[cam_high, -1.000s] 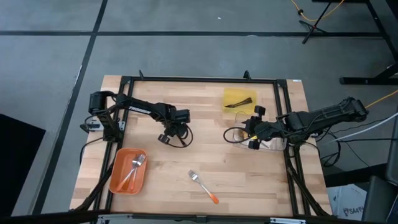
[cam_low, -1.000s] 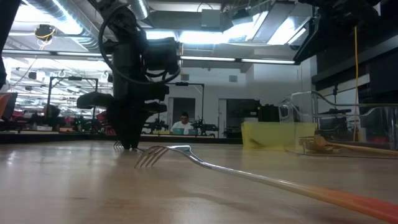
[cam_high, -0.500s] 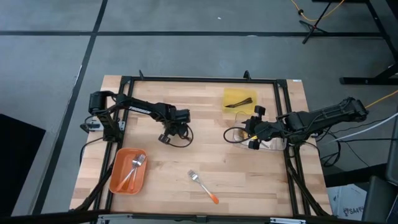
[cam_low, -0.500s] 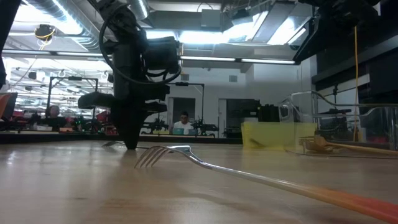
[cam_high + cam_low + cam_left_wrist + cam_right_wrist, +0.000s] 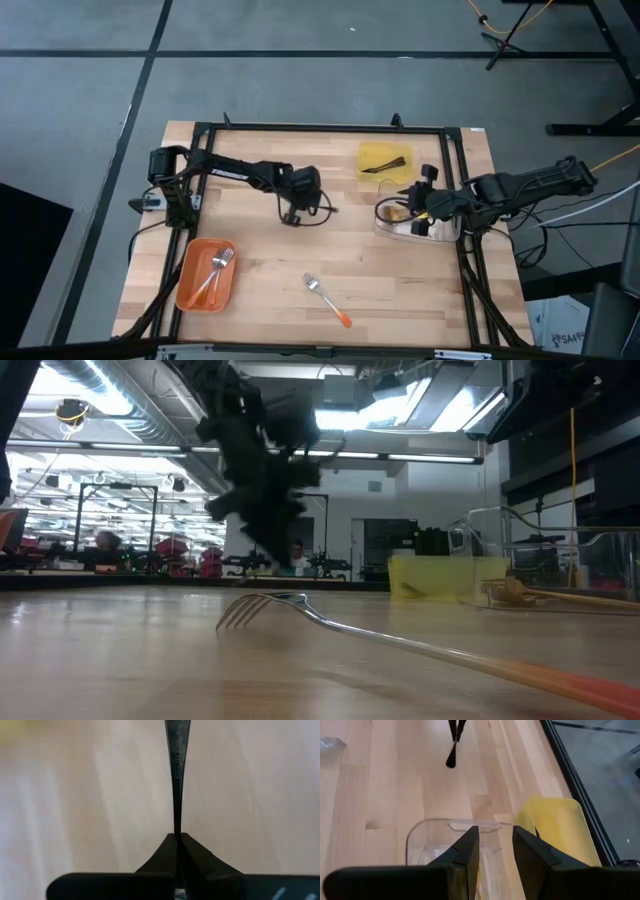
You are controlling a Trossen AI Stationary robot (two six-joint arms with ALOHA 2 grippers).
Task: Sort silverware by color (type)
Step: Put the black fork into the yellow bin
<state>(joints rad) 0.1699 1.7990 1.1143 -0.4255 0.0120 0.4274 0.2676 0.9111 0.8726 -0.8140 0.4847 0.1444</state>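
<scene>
Above the tabletop (image 5: 260,265), the left end effector (image 5: 294,213) is gripping a dark utensil (image 5: 176,780); the right end effector (image 5: 410,205) is hanging part-open over the clear tray (image 5: 385,224).

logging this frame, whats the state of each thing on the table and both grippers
left gripper: shut on dark utensil
dark utensil: pinched by one end
right gripper: open, empty, over clear tray
clear tray: holds gold utensils
yellow tray: holds a dark utensil
orange tray: holds forks
orange-handled fork: flat on table, untouched

Left hand (image 5: 295,213) now clamped on a dark utensil (image 5: 176,780), lifted, shifted toward the table's middle.
</scene>
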